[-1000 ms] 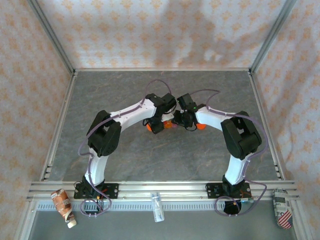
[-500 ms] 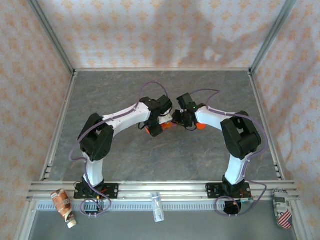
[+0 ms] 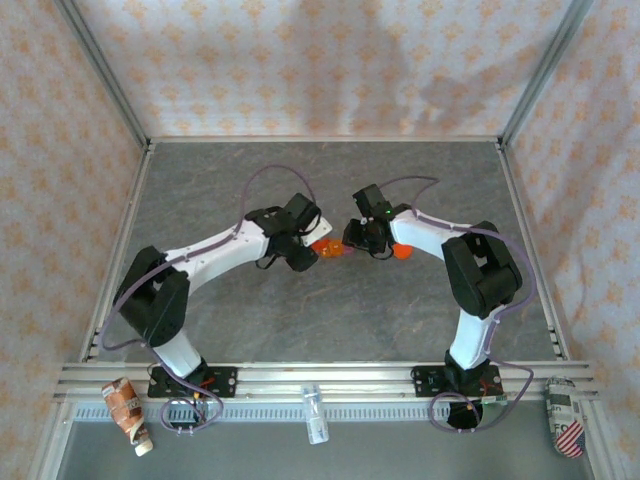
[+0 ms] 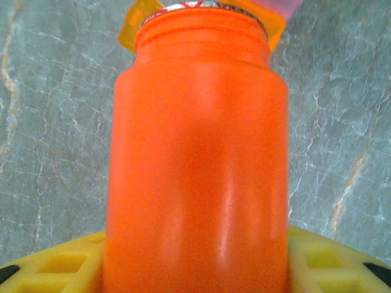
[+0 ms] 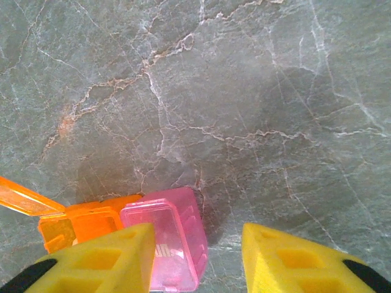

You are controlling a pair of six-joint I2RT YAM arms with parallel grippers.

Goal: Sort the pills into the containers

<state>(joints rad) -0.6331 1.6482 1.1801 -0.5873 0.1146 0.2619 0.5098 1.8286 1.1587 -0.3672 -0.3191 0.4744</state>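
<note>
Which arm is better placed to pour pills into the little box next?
Left. The left end effector grips the orange bottle, neck toward the box. The right end effector stands open by its pink half.

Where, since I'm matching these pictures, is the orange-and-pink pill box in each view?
Top external: pill box at table centre.
Left wrist: top edge, behind the orange bottle.
Right wrist: bottom left, orange lid open.
Shared landmark: the grey marbled table.
</note>
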